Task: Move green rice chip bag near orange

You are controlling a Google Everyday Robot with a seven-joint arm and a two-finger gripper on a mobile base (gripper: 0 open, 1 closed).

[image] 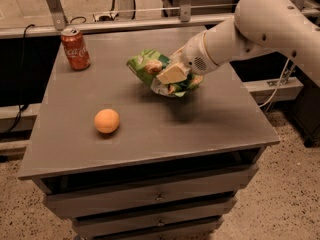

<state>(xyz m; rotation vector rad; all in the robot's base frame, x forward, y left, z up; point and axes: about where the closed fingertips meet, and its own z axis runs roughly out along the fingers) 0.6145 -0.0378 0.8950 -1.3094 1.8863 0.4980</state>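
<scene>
The green rice chip bag (150, 69) is a crinkly bright-green pouch, held a little above the middle of the grey table (150, 129). My gripper (172, 75) is shut on the bag's right half, with the white arm reaching in from the upper right. The orange (107, 121) lies on the table to the front left of the bag, roughly a bag's length away and apart from it. Part of the bag is hidden behind the gripper.
A red soda can (75, 48) stands upright at the table's back left corner. The table has drawers below its front edge. A rail and cables run behind the table, and a speckled floor lies around it.
</scene>
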